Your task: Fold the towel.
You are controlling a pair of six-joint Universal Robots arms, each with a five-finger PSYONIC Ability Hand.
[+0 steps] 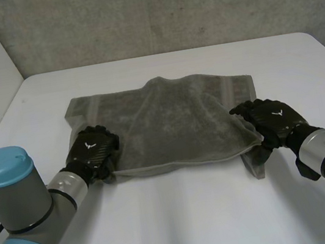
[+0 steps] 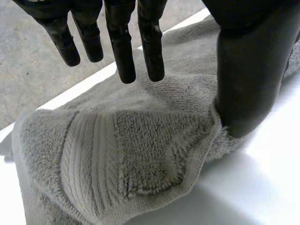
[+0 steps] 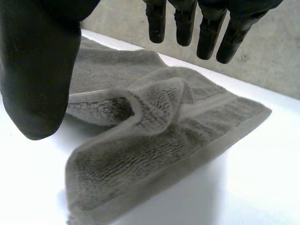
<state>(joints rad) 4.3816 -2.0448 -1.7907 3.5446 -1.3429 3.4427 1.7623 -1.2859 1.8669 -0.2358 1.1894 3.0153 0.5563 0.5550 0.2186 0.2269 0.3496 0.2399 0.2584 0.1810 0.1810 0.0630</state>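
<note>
I saw one grey towel [image 1: 169,127] lying in the middle of the frame on the white table [image 1: 185,223], spread wide, with its far edge humped up at the centre. Its near right corner was turned over, and a small flap lay on the table toward the lower right.

The left hand [image 1: 94,150] sat palm down over the towel's near left corner, at the left centre of the frame. On its wrist camera the fingers [image 2: 124,51] were straight and slightly apart above the cloth, which lay doubled over under the palm. The thumb [image 2: 248,84] touched the folded edge, clamping nothing.

The right hand [image 1: 270,120] sat palm down at the near right corner. Its fingers [image 3: 206,33] were straight and close together, the thumb [image 3: 37,79] well apart from them, and the rumpled corner lay loose beneath the palm.

Two arms came in from the lower corners, one on each side.
</note>
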